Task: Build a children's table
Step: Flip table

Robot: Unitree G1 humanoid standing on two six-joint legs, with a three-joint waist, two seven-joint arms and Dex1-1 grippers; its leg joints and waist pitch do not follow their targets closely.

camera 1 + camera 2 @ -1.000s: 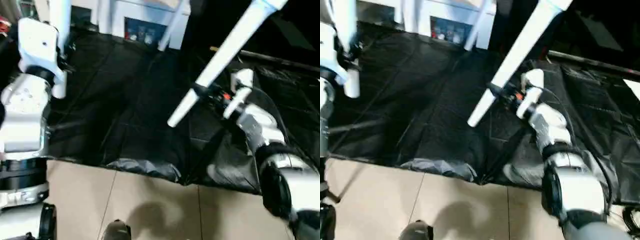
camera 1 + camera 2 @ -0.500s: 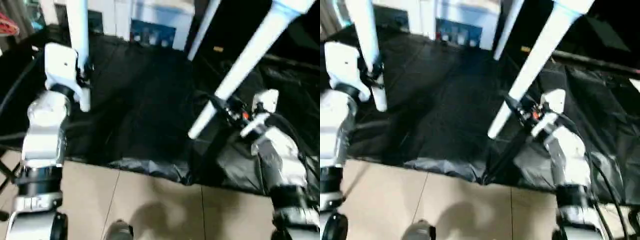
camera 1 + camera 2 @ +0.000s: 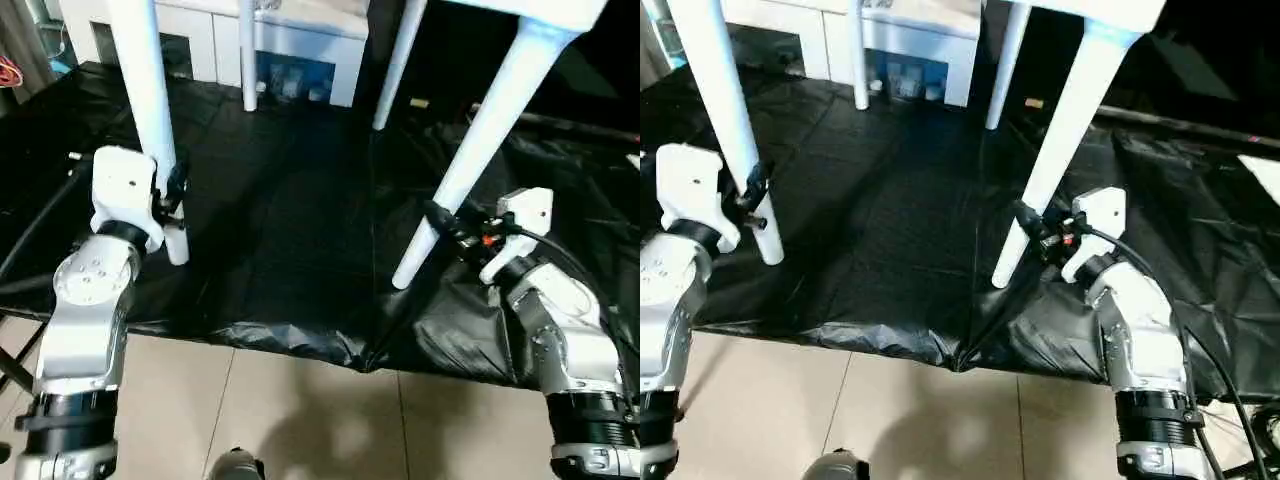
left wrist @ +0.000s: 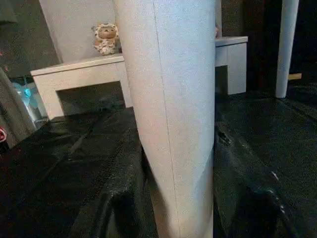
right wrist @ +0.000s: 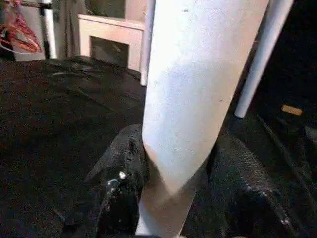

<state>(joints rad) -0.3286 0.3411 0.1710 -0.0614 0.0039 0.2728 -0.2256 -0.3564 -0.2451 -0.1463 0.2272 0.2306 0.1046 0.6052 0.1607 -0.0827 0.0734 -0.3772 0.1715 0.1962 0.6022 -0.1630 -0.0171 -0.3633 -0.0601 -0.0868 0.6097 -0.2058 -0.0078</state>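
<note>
Black floor sheet (image 3: 280, 230) beneath; table legs (image 3: 150, 110) pinched between left fingers (image 4: 114, 218), right fingers (image 5: 119, 198)

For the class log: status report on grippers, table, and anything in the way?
Left gripper shut on near-left leg. Right gripper shut on near-right leg. Table upright. Nothing blocking.

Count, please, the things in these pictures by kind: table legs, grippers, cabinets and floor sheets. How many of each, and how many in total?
White table legs: 4 (near left, near right, far left, far right)
Black grippers: 2 (left gripper, right gripper)
White cabinet: 1
Black floor sheet: 1
Total: 8
</note>
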